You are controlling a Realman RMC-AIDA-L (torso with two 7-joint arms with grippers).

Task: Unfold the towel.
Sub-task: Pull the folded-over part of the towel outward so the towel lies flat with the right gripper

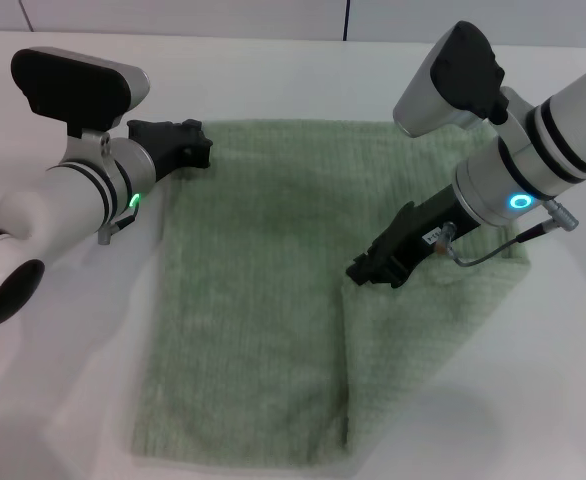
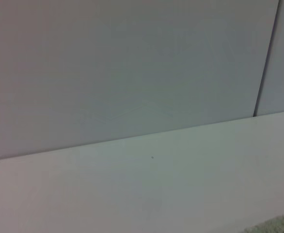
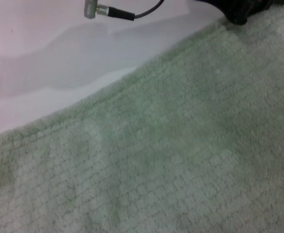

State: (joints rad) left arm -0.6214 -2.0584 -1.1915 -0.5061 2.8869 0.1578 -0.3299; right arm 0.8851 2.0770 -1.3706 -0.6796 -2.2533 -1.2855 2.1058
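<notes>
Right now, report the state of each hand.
Left hand: at the towel's far left corner, grip cannot be told.
Right hand: down on the towel's fold edge, grip cannot be told.

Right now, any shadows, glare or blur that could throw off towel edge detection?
Head view: soft arm shadows on the table beside the towel, no glare. Right wrist view: towel slightly soft, a faint shadow on the table. Left wrist view: mostly wall and table, towel corner blurred.

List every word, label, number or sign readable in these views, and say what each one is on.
No readable text anywhere.
Small white label on the right gripper, above the pale sage-green terry towel: too small and blurred to read.
Left gripper, white table: no markings.
</notes>
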